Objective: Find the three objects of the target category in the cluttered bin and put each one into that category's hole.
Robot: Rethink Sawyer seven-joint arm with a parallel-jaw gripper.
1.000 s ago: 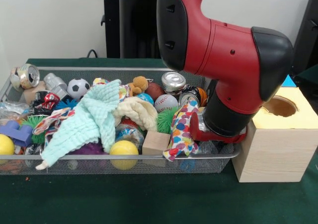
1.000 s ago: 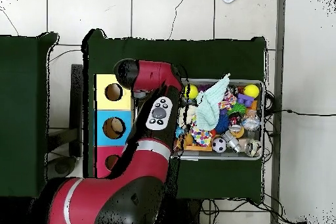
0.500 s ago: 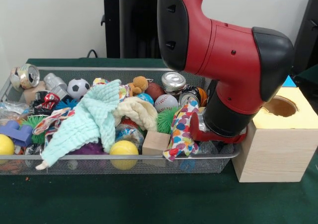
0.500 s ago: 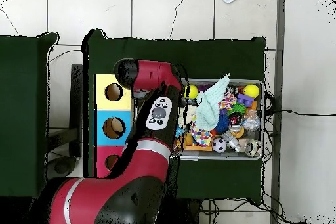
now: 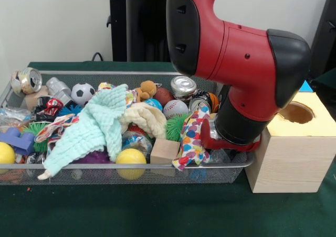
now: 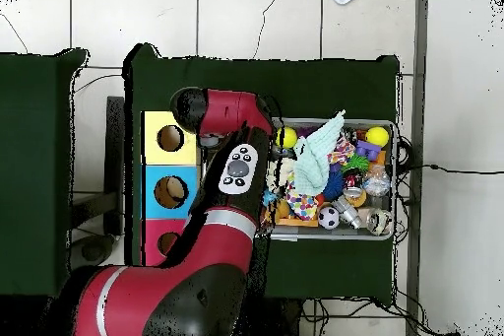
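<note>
My gripper (image 5: 223, 142), fingers hidden, state indeterminable, sits low at the wire bin's (image 5: 131, 166) end nearest the boxes; the blue-surround hole (image 6: 170, 191) lies beside my arm (image 6: 231, 169).

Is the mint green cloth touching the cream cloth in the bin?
Touching. In the front view the mint green cloth drapes against the cream cloth with their edges overlapping and no gap between them, inside the wire bin.
</note>
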